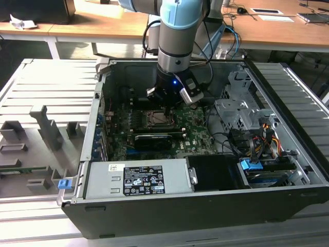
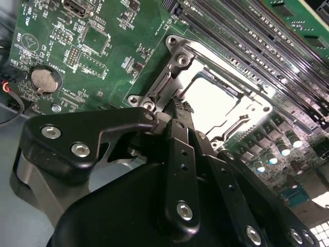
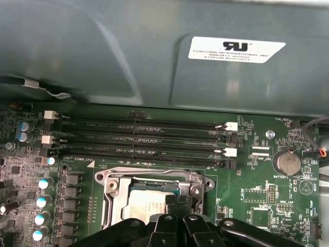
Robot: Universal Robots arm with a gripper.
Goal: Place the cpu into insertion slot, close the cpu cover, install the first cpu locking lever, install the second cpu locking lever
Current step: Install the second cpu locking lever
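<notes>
The cpu [image 2: 213, 98] lies flat in the insertion slot [image 1: 157, 119], its silver top catching the light. The cpu cover [image 3: 154, 178] is down around the cpu [image 3: 144, 203] as a silver frame. My gripper [image 2: 181, 106] is shut, its two black fingers pressed together with nothing between them. The tips rest at the socket's edge, right beside the cover's rim and the cpu's side. In the exterior view my gripper [image 1: 168, 109] hangs straight down over the socket inside the open computer case. In the first wrist view my gripper [image 3: 178, 201] covers one side of the cpu.
Long black memory slots [image 3: 144, 139] run beside the socket. A coin battery [image 2: 43, 80] sits on the green board. A black card [image 1: 151, 140], the power supply [image 1: 136, 180] and loose cables [image 1: 257, 136] lie near the socket. The grey case wall [image 3: 154, 51] stands close behind.
</notes>
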